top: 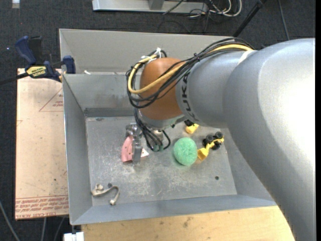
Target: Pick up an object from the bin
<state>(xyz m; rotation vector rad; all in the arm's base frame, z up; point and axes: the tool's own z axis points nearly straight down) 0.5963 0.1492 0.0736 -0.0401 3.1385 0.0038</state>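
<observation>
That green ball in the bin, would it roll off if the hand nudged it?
Probably: the green ball looks round, so it should roll easily on the flat bin floor. Its fuzzy surface suggests it is light and squashy.

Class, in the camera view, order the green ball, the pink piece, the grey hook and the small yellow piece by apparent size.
1. green ball
2. pink piece and grey hook, too alike to rank
3. small yellow piece, at the arm's edge

Matt scuffed metal bin point(200, 185), fuzzy green ball point(185, 151)
</observation>
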